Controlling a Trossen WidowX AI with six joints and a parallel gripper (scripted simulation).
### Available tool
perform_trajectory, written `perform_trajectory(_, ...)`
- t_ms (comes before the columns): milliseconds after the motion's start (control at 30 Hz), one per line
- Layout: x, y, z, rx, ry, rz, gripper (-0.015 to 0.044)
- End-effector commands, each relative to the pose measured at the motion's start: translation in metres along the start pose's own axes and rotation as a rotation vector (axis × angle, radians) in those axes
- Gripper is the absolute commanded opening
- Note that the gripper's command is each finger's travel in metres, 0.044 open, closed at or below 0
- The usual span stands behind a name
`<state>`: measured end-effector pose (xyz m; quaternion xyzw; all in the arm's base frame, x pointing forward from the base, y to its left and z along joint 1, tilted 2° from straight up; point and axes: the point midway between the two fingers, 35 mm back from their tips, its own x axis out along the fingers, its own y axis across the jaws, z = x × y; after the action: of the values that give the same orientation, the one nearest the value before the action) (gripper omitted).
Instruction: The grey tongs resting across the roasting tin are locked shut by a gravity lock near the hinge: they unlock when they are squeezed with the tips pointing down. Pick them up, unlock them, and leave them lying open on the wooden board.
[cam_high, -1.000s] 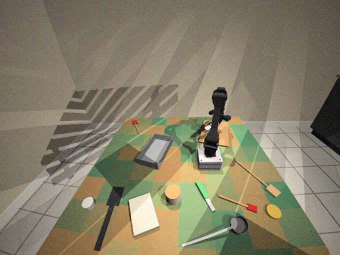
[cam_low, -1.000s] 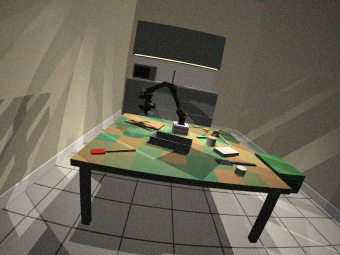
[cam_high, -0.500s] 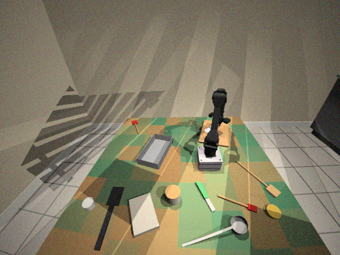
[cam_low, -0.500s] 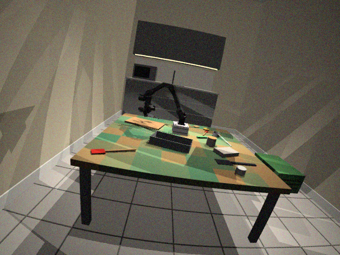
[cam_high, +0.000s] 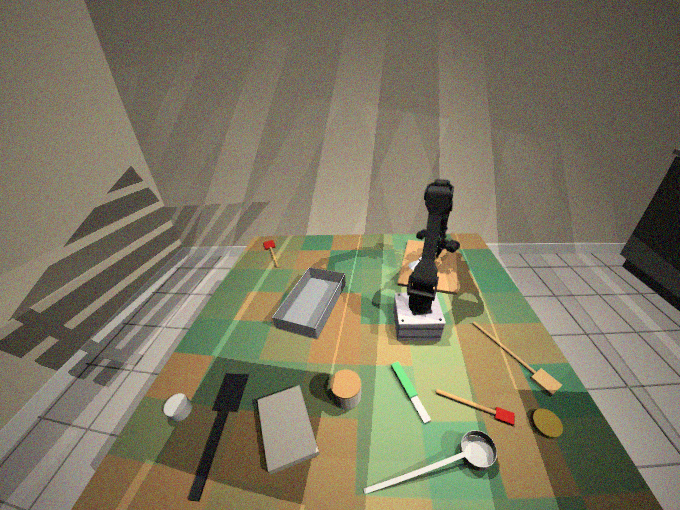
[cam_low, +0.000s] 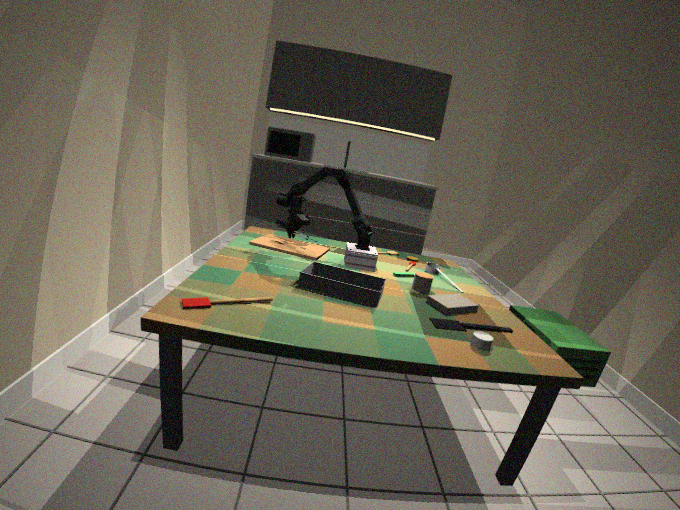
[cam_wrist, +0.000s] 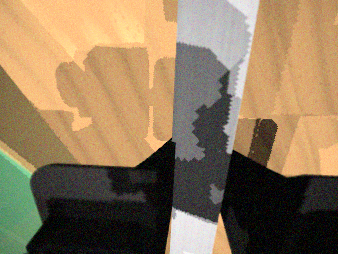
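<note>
The grey tongs (cam_wrist: 210, 30) run lengthwise through the wrist view, and a small pale part of them (cam_high: 415, 265) shows beside the arm in the top view. My gripper (cam_wrist: 192, 145) (cam_low: 291, 233) is shut on the tongs, one black finger on each side. It is low over the wooden board (cam_high: 447, 283) (cam_low: 311, 253) (cam_wrist: 120, 25). Whether the tongs touch the board is unclear. Their hinge, lock and tips cannot be made out, nor whether they are unlocked. The roasting tin (cam_high: 296, 326) (cam_low: 340, 289) stands apart from the board with no tongs across it.
The arm's white base (cam_high: 419, 329) (cam_low: 360, 260) stands close to the board. A red-headed tool (cam_high: 269, 244) (cam_low: 196, 303) lies near a table edge beyond the tin. An orange-topped can (cam_high: 346, 384) (cam_low: 422, 283), a grey block (cam_high: 286, 428) and a ladle (cam_high: 478, 450) are on the base's other side.
</note>
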<state>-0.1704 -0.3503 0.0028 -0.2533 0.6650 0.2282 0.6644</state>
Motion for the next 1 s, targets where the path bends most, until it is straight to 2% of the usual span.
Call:
perform_trajectory(0, 0.002, -0.001, 0.001, 0.001, 0.000, -0.005, -0.0150)
perform_trajectory(733, 0.000, 0.000, 0.000, 0.000, 0.000, 0.000, 0.0427)
perform_trajectory(967, -0.008, 0.004, 0.008, 0.000, -0.001, 0.000, 0.0440)
